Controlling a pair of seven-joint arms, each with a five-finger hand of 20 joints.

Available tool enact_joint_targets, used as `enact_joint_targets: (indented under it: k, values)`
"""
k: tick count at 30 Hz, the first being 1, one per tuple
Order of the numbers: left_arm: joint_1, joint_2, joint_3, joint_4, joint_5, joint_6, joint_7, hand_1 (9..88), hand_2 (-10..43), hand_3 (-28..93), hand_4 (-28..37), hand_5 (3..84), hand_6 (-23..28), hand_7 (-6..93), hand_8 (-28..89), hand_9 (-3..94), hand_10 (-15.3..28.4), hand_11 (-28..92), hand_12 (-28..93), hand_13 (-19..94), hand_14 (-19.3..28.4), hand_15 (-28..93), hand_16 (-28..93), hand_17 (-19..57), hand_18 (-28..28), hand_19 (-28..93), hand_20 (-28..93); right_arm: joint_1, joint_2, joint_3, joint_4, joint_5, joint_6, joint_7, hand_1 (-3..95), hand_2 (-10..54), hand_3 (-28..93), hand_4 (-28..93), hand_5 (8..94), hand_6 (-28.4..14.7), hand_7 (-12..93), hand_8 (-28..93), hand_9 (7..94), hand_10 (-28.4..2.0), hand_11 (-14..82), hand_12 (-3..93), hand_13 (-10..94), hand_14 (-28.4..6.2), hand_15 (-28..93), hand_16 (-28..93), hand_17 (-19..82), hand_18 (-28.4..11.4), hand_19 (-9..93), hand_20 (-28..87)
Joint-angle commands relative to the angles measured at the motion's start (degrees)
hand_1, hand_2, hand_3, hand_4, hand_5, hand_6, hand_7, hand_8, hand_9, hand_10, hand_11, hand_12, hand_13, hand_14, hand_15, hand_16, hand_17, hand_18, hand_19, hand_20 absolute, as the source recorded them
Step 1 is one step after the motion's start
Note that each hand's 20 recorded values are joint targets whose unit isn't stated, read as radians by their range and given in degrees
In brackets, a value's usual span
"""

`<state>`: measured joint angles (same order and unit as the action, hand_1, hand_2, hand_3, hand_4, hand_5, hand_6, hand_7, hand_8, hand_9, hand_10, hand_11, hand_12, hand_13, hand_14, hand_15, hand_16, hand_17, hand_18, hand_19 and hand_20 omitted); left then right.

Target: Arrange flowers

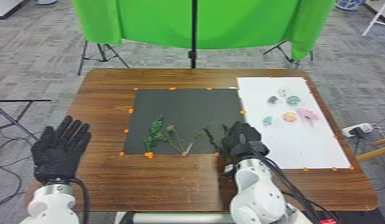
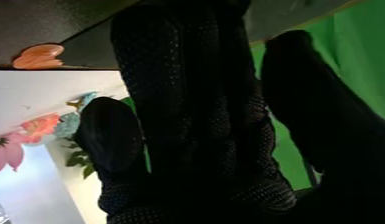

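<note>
Greenery on the black sheet, blooms on the white, right hand between them

The brown wooden counter (image 1: 104, 187) carries everything, and a green cloth (image 1: 171, 30) hangs beyond its far edge. On the counter's right lies the white sheet (image 1: 304, 150); just beside it, nearer the middle, is the black sheet (image 1: 188, 105).

The left hand (image 1: 60, 150) is over the counter's left edge, fingers straight, slightly spread and holding nothing. The right hand (image 1: 242, 140) is at the black sheet's near right corner, beside the white sheet. Its fingers are extended, with the thumb set apart; I cannot tell whether they have hold of anything.

The green stems (image 1: 156, 131) lie on the near part of the black sheet, bushiest at the left, the rightmost one close to the right hand.

Loose flower heads sit on the white sheet: a pink bloom (image 1: 307, 114) beside a coral one (image 1: 289, 117), a pale blue one (image 1: 267, 120) to their left, and grey-green ones (image 1: 292, 100) farther back. Small orange tabs (image 1: 148, 155) dot the edges of both sheets.
</note>
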<state>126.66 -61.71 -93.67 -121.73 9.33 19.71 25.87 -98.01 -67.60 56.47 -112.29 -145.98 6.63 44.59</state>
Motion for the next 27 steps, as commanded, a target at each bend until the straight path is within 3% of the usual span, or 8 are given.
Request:
enact_joint_targets:
  k: [1,10,13,17,19,22,25,27]
  values:
    - [0.63,-0.31,0.42,0.32,-0.68,-0.15,-0.4,26.4,10.0,81,-28.3,47.8,11.4,9.7,-9,40.0,16.2,21,9,30,16.6,32,-7,-5.6,14.6,35,12,-0.19,-0.16,-0.16,-0.11,1.28,1.7,-0.83,37.3,-9.5,80,-24,80.0,-5.4,18,-5,85.8,-17.8,18.2,18.0,85,-9.8,47,28,50,-26.1,93,51]
    - [0.5,-0.59,0.47,0.37,0.1,-0.12,-0.55,26.3,10.1,81,-28.3,48.1,11.5,9.8,-9,40.1,16.2,21,9,30,16.7,32,-7,-5.6,14.6,35,12,-1.03,0.84,0.86,0.69,-2.49,9.09,-0.66,36.8,-9.5,80,-22,79.7,-5.2,16,-10,86.1,-17.5,17.1,17.4,86,-10.1,45,28,51,-26.1,93,49]
    - [1.17,-0.39,0.06,0.07,0.29,0.19,0.01,26.3,10.1,81,-28.3,48.1,11.5,9.7,-9,40.1,16.2,21,9,30,16.7,32,-7,-5.6,14.6,35,12,-0.8,1.22,2.64,1.29,-7.31,12.15,-1.15,38.0,-9.5,79,-22,79.8,-5.3,18,-2,86.8,-17.6,17.9,17.9,87,-10.1,44,28,51,-26.2,93,49]
    - [1.51,-0.57,-0.28,-0.07,0.3,0.01,0.19,26.3,10.0,81,-28.3,48.2,11.5,9.7,-9,40.1,16.2,21,9,30,16.6,32,-7,-5.6,14.6,35,12,-0.19,2.85,5.07,0.9,-7.72,14.66,0.02,41.0,-9.5,75,-23,78.8,-5.0,32,13,86.1,-17.5,19.8,19.0,86,-10.2,45,29,51,-26.2,93,49]
    - [1.58,-0.63,-0.23,-0.12,0.17,0.0,0.24,26.2,10.1,81,-28.3,48.1,11.4,9.7,-9,40.1,16.2,21,9,30,16.7,32,-7,-5.6,14.6,35,12,-1.0,4.31,7.36,1.14,-6.0,17.12,-3.94,41.2,-9.5,75,-23,77.8,-4.9,34,15,84.6,-17.6,21.2,19.5,85,-10.5,48,29,51,-25.9,93,50]
    - [1.54,-0.67,-0.21,-0.13,0.04,-0.02,0.14,26.3,10.1,81,-28.3,48.1,11.5,9.7,-9,40.1,16.2,21,9,30,16.6,32,-7,-5.6,14.6,35,12,-2.46,6.08,11.01,0.52,-5.5,12.0,-7.73,42.8,-9.5,78,-25,70.8,-5.4,37,7,75.9,-17.9,22.4,18.4,77,-11.4,55,27,47,-24.3,93,50]
    - [1.36,-0.57,-0.25,-0.03,0.05,0.16,0.12,26.3,10.1,81,-28.3,48.1,11.4,9.6,-9,40.1,16.3,21,9,30,16.6,32,-7,-5.6,14.6,35,12,-2.04,7.03,10.81,1.67,-4.03,12.03,-3.93,43.2,-9.5,85,-28,63.3,-4.7,27,-14,62.6,-17.8,19.2,16.2,68,-12.1,59,27,43,-23.7,93,49]
    - [1.2,-0.75,-0.19,0.25,-0.38,-0.09,0.12,26.3,10.2,81,-28.3,48.1,11.4,9.6,-9,40.1,16.3,21,9,30,16.7,32,-7,-5.6,14.6,35,12,-1.73,6.99,11.01,3.49,-4.75,11.83,-3.63,48.2,-9.5,84,-28,62.1,-4.0,23,-16,59.4,-16.6,17.1,15.3,66,-11.3,55,31,42,-24.3,93,47]
